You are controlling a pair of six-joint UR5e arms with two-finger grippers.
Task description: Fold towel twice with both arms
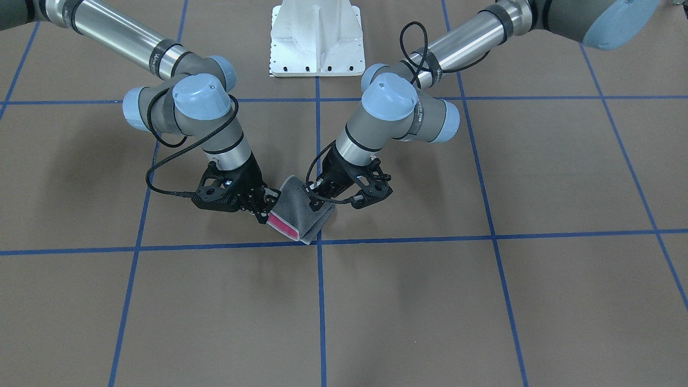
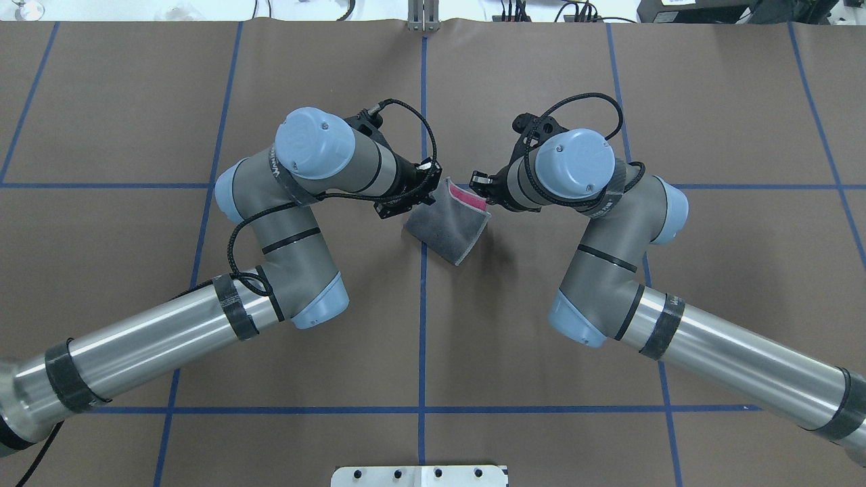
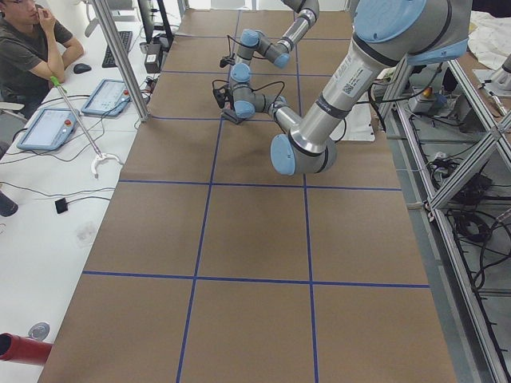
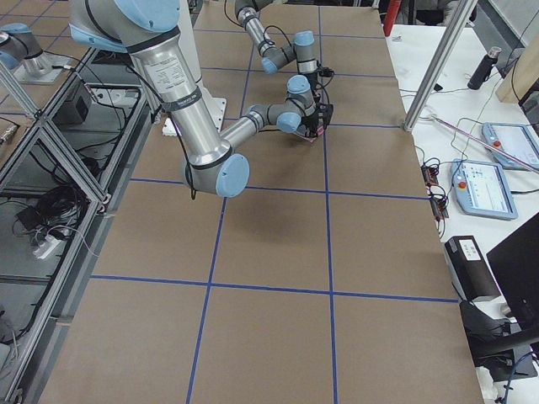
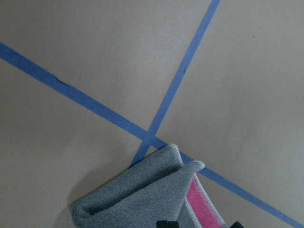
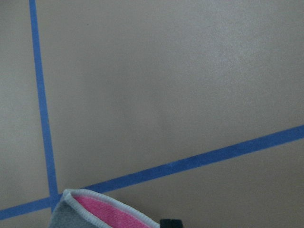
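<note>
In the front-facing view the folded towel (image 1: 301, 214) sits between the right gripper (image 1: 264, 208) and the left gripper (image 1: 316, 196), each apparently pinched shut on 1 corner of its raised edge. Overhead, the rest trails down onto the bench (image 1: 484, 301) toward the robot, equally near both arms.

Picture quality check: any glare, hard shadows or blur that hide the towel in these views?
Front-facing view: sharp, evenly lit, only soft shadows on the table; the towel reads clearly. Overhead view: likewise, with a faint shadow beside the towel. Both wrist views: no glare, slightly soft, towel cut off at the bottom edge. Side views: in focus, but the towel is too small to judge.
</note>
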